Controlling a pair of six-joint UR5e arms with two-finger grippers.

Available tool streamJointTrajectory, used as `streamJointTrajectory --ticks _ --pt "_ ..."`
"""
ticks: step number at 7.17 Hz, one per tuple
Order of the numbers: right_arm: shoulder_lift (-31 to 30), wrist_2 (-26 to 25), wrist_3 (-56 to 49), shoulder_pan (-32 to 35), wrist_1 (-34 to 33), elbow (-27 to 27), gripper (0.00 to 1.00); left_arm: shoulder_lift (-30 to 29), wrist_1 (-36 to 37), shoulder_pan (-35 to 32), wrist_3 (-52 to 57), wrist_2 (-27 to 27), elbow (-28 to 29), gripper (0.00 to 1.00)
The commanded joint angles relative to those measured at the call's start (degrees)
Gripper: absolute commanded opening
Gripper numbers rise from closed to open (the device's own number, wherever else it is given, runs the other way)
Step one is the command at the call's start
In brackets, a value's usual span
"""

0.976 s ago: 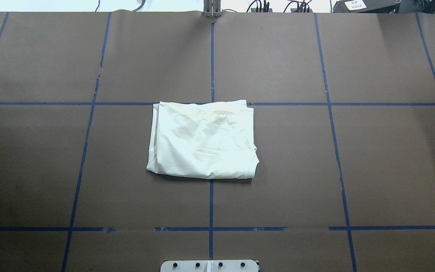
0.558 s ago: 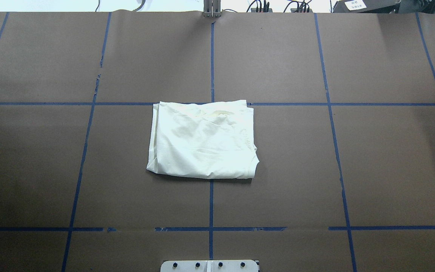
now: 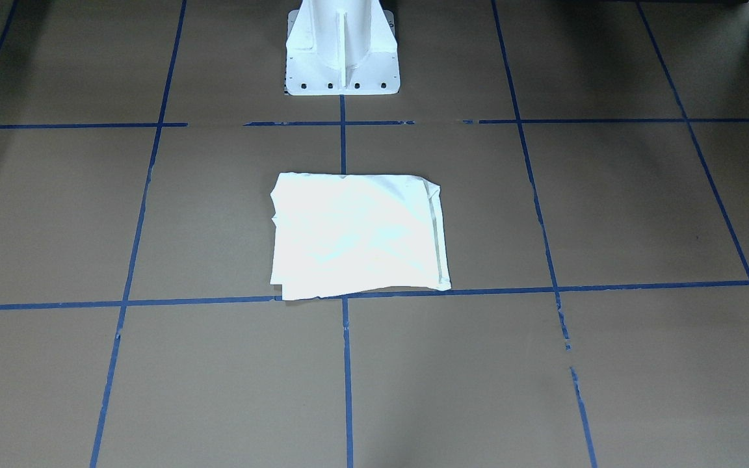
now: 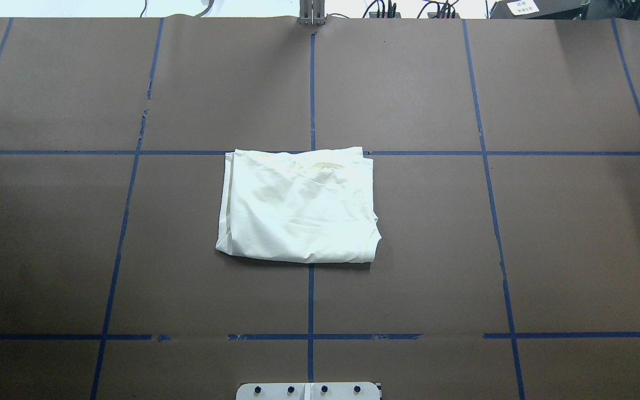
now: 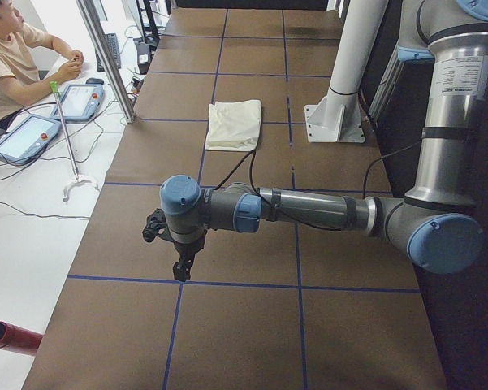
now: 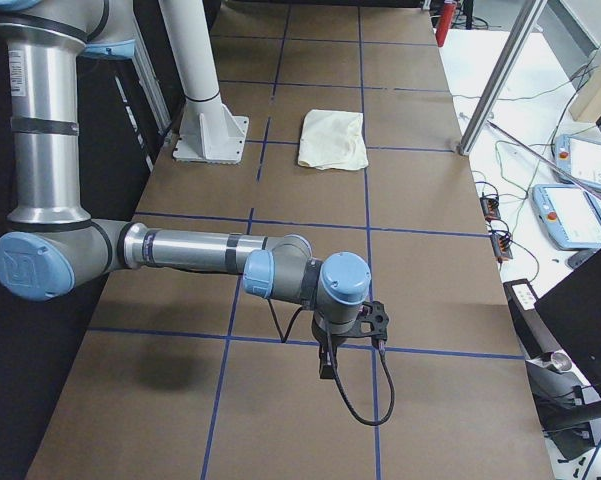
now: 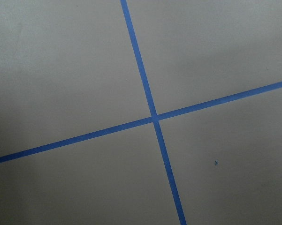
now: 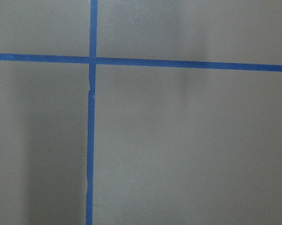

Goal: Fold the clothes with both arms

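Observation:
The cream-white shirt [image 4: 298, 208] lies folded into a compact rectangle at the middle of the brown table, plain side up, its print hidden. It also shows in the front-facing view [image 3: 358, 234], the left view [image 5: 234, 123] and the right view [image 6: 333, 138]. Neither arm shows in the overhead or front-facing views. My left gripper [image 5: 179, 264] hangs over bare table near the left end, far from the shirt. My right gripper [image 6: 327, 365] hangs over bare table near the right end. I cannot tell whether either is open or shut. Both wrist views show only table and blue tape.
The white pedestal [image 3: 342, 52] stands behind the shirt on the robot's side. Blue tape lines [image 4: 311, 300] grid the table. An operator [image 5: 8, 57] sits beyond the far edge with teach pendants [image 5: 81, 101] and a metal post [image 5: 105, 57].

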Motion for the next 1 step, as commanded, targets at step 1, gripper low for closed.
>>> streamJointTrajectory --ticks 1 --pt "-0.08 0.01 0.01 -0.09 0.0 -0.09 1.0 0.04 0.0 0.0 0.0 -0.1 -0.08 0.99"
